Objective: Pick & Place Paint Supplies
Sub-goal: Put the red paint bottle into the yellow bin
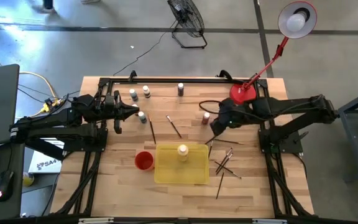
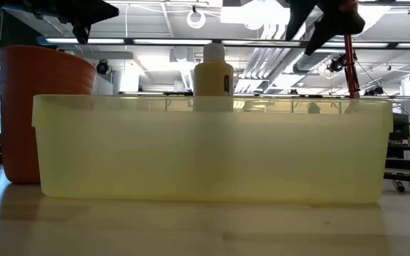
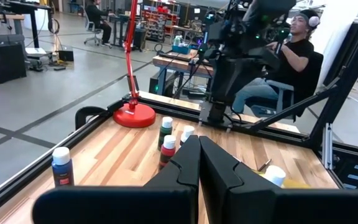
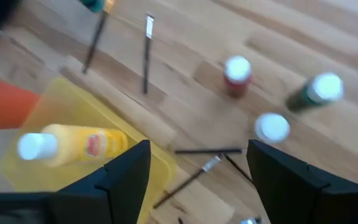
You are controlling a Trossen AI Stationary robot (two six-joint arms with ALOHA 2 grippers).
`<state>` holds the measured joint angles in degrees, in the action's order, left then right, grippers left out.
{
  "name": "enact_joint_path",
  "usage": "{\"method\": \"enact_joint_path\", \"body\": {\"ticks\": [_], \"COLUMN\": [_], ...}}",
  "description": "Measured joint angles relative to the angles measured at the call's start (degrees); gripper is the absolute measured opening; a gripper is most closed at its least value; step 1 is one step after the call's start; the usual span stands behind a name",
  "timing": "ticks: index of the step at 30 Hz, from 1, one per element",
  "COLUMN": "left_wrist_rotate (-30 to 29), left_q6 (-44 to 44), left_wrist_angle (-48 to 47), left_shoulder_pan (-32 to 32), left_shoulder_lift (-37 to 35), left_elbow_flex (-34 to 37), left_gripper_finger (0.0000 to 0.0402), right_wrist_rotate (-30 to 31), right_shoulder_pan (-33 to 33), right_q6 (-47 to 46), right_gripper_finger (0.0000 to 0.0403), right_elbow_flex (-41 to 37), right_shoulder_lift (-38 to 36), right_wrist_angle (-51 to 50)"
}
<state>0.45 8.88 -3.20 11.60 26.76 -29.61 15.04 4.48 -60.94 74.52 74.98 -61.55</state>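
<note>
Right gripper point(image 4: 194, 180), jaws wide and empty, hovers above a loose paintbrush point(image 4: 207, 150) between them; descend squarely astride it before closing; left gripper point(image 3: 199, 163) waits shut, empty, bottles point(image 3: 168, 149) just ahead.

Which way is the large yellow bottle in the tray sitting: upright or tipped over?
Upright. The yellow bottle stands inside the yellow tray, white cap uppermost, rising above the tray's rim in the low view.
</note>
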Motion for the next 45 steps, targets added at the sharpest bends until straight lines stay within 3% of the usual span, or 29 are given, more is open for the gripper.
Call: {"method": "enact_joint_path", "body": {"ticks": [11,16,24,45], "left_wrist_rotate": [0.0,0.0,-0.1,-1.0], "left_q6": [0.0,0.0,0.0,0.0], "left_wrist_angle": [0.0,0.0,0.0,0.0], "left_shoulder_pan": [0.0,0.0,0.0,0.0], "left_shoulder_lift": [0.0,0.0,0.0,0.0], "left_elbow_flex": [0.0,0.0,0.0,0.0], "left_gripper_finger": [0.0000,0.0000,0.0000,0.0000], "right_wrist_rotate": [-1.5,1.0,-2.1,-8.1], "right_shoulder_pan": [-3.3,-5.0,-9.4,-17.3], "right_q6": [-0.8,0.9,10.9,23.8], "right_gripper_finger": [0.0246,0.0246,0.0246,0.0246], "right_elbow_flex": [0.0,-2.2,-6.3,-6.4], "right_shoulder_lift": [0.4,0.4,0.6,16.3], "right_wrist_angle": [-2.2,-2.6,9.8,15.2]}}
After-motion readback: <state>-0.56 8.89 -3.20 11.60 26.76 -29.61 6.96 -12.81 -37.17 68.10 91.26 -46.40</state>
